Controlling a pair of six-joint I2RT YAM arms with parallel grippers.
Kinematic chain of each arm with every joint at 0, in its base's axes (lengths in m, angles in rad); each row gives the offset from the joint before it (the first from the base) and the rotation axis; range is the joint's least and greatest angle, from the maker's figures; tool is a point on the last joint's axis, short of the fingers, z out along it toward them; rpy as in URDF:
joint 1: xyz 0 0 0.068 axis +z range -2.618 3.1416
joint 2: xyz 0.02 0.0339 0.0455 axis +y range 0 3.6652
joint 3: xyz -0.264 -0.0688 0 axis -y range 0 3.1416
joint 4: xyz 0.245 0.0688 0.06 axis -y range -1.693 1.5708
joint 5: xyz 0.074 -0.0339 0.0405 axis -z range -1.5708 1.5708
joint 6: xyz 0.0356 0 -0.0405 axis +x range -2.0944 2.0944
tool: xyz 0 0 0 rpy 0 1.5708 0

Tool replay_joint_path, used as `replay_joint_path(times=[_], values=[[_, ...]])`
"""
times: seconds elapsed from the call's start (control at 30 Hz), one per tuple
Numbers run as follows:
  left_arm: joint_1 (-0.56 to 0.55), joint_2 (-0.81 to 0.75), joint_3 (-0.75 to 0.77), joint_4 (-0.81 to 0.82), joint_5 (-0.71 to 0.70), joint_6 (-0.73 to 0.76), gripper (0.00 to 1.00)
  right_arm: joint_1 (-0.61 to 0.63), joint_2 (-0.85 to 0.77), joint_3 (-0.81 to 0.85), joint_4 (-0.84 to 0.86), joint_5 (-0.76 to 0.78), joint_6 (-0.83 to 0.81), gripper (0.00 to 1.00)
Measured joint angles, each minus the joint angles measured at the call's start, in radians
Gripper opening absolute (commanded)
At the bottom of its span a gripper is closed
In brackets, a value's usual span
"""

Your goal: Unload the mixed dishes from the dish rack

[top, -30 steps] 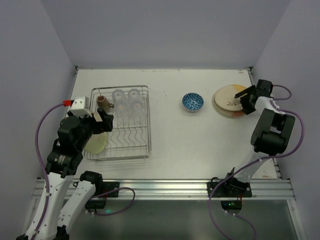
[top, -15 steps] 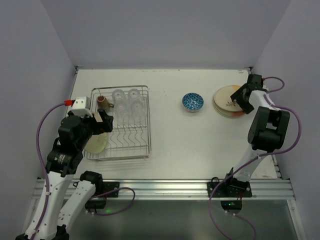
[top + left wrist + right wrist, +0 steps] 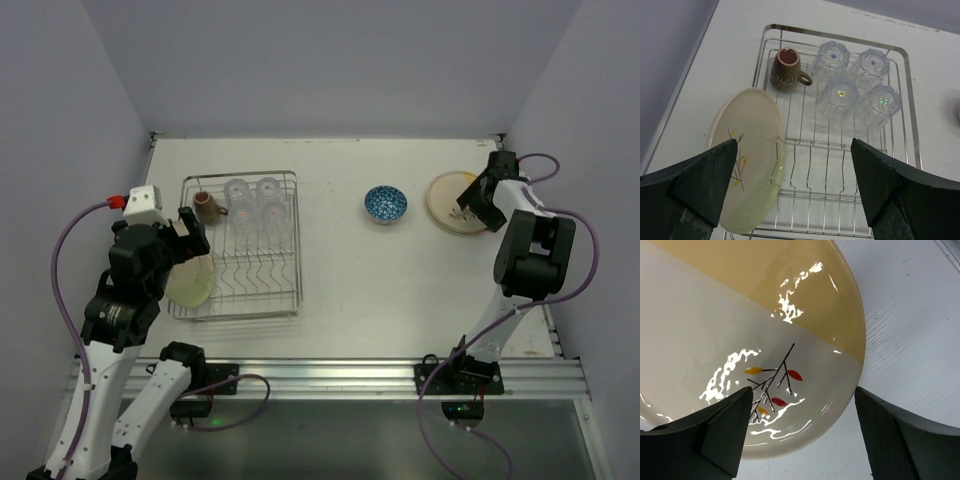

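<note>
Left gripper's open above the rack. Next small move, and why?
Probably lower the left gripper onto the rim of the cream plate: the jaws are open and empty, and that plate leans at the left side of the dish rack.

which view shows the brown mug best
Left wrist: the brown mug sits large in a corner of the dish rack, rim and handle clear. Top external shows it tiny beside the glasses. Right wrist shows only a plate, no mug.
</note>
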Motion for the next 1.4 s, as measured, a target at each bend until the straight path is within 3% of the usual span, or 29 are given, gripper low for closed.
replay_joint_path(times=[0.23, 0.3, 0.33, 0.57, 0.7, 0.8, 1.03, 1.23, 1.4], values=[[0.000, 0.034, 0.002, -0.039, -0.174, -0.058, 1.00, 0.001, -0.036, -0.006, -0.003, -0.034, 0.001, 0.86], [0.000, 0.041, 0.002, -0.049, -0.222, -0.080, 1.00, 0.002, -0.109, -0.036, 0.015, -0.081, 0.000, 0.88], [0.000, 0.042, 0.001, -0.052, -0.246, -0.088, 1.00, 0.005, -0.164, -0.060, 0.020, -0.105, 0.001, 0.97], [0.011, 0.108, -0.008, -0.076, -0.334, -0.135, 1.00, 0.055, -0.656, -0.330, 0.305, -0.496, 0.044, 0.99], [0.048, 0.151, -0.008, -0.086, -0.334, -0.145, 1.00, 0.151, -0.698, -0.421, 0.449, -0.701, 0.078, 0.99], [0.088, 0.164, -0.019, -0.088, -0.332, -0.152, 1.00, 0.293, -0.671, -0.479, 0.484, -0.798, 0.094, 0.99], [0.210, 0.222, -0.033, -0.082, -0.235, -0.148, 0.99, 0.515, -0.672, -0.512, 0.535, -0.902, 0.109, 0.99], [0.355, 0.281, -0.038, -0.063, -0.072, -0.110, 0.89, 0.549, -0.716, -0.528, 0.554, -0.938, 0.108, 0.99], [0.405, 0.303, -0.041, -0.047, 0.083, -0.080, 0.82, 0.550, -0.775, -0.546, 0.552, -0.957, 0.100, 0.99]])
